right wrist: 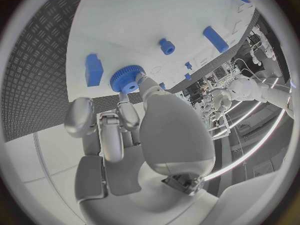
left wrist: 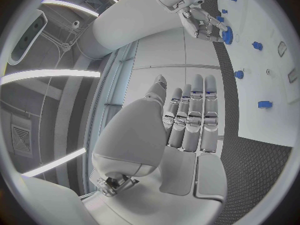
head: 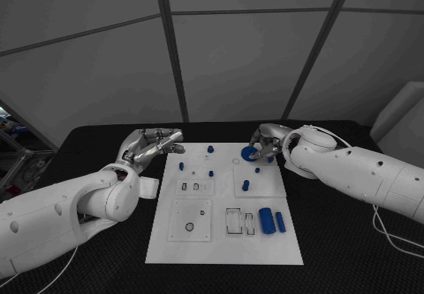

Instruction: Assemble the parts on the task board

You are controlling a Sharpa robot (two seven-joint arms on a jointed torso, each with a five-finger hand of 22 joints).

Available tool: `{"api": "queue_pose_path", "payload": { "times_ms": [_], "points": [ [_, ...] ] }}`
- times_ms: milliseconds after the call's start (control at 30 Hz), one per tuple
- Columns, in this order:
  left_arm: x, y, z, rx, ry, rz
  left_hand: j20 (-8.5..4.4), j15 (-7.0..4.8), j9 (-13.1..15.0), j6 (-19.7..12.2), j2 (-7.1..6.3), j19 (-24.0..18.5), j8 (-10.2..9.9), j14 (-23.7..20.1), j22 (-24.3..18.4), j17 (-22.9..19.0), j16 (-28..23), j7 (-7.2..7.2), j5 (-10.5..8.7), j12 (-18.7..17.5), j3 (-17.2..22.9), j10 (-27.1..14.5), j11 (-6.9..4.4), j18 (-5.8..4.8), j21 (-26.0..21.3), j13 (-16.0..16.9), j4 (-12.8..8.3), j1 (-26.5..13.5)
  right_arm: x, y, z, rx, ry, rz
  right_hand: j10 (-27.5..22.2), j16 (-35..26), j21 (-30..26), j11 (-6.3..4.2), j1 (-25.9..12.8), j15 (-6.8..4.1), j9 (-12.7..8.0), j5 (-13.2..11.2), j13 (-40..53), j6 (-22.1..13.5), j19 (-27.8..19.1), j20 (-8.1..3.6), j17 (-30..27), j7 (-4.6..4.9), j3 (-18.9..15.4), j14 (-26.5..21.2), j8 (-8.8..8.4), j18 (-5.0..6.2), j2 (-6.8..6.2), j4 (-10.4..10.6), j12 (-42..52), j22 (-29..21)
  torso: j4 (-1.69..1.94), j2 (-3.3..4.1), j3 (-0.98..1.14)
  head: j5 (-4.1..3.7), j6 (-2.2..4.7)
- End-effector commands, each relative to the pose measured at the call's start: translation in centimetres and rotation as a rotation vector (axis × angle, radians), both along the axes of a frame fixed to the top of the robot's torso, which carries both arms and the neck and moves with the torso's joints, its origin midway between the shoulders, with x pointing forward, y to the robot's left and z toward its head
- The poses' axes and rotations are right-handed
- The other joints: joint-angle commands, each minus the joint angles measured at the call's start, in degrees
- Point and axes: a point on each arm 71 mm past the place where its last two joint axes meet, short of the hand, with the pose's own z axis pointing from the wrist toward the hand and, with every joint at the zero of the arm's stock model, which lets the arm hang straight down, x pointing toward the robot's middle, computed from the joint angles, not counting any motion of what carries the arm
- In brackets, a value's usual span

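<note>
The white task board (head: pixel 225 245) lies in the middle of the black table. My right hand (head: pixel 268 146) is over the board's far right corner and pinches a blue gear (head: pixel 250 153) at its fingertips. The right wrist view shows the gear (right wrist: pixel 127 79) under the thumb, close to the board's surface; whether it touches the board I cannot tell. My left hand (head: pixel 155 146) hovers at the board's far left corner. Its fingers (left wrist: pixel 190 117) are stretched out straight and hold nothing. From the left wrist view the right hand (left wrist: pixel 201 21) and the gear (left wrist: pixel 226 34) also show.
Small blue pegs (head: pixel 210 149) (head: pixel 181 166) (head: pixel 246 185) stand on the far half of the board. A thick blue cylinder (head: pixel 267 220) and a thinner blue bar (head: pixel 280 222) lie at its near right, beside empty slots (head: pixel 233 222). Black table surrounds the board.
</note>
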Motion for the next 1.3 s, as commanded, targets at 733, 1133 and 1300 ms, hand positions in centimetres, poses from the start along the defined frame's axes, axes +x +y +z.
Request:
{"api": "queue_pose_path", "payload": {
  "times_ms": [733, 1133, 1300],
  "points": [
    [0.0, 0.0, 0.1, -0.002, 0.001, -0.015, 0.22, 0.34, -0.01, 0.02, 0.46, -0.18, -0.41, -0.16, -0.1, 0.18, -0.33, 0.24, -0.3, -0.31, 0.21, 0.03, 0.16, -0.57, -0.12, 0.0, -0.4, -0.21, -2.7, 4.4, 2.7, 0.033, -0.226, 0.086, 2.88, 0.62, 1.38, -0.74, 0.03, -0.42, -0.53, 2.04, 4.77, 3.63, 1.27, -0.53, 13.35, -0.69, 4.99, 5.56, -0.52, -1.04, 0.83, -1.27, 4.44, 1.9, 0.05, -0.02, 0.0, 0.95, 0.59],
    [-0.1, -0.1, 0.1, -0.002, 0.004, -0.016, 0.21, 0.33, -0.01, 0.04, 0.5, -0.19, -0.43, -0.17, -0.11, 0.2, -0.35, 0.23, -0.31, -0.33, 0.24, 0.04, 0.15, -0.57, -0.12, 0.0, -0.44, -0.17, -3.5, 9.9, 3.1, 0.03, -0.285, 0.177, 2.95, 0.67, 1.54, -0.73, -0.51, -0.41, -0.71, 1.43, 4.98, 4.08, 1.37, -0.52, 13.49, -0.69, 5.96, 5.59, -0.92, -1.09, 0.22, -1.36, 4.59, 2.18, 0.18, 0.06, -0.08, 1.44, 0.56],
    [-0.1, -0.3, 0.1, -0.004, 0.004, -0.019, 0.21, 0.32, -0.01, 0.06, 0.56, -0.19, -0.46, -0.17, -0.11, 0.23, -0.39, 0.23, -0.31, -0.37, 0.29, 0.05, 0.14, -0.56, -0.12, 0.0, -0.51, -0.1, -3.2, 11.1, 2.7, 0.02, -0.272, 0.178, 2.83, 0.67, 1.53, -0.72, -0.93, -0.41, -0.77, 1.16, 4.83, 4.27, 1.33, -0.52, 13.5, -0.69, 6.27, 5.59, -1.1, -1.08, 0.06, -1.25, 4.45, 2.15, 0.2, 0.1, -0.12, 1.49, 0.36]
  ]
}}
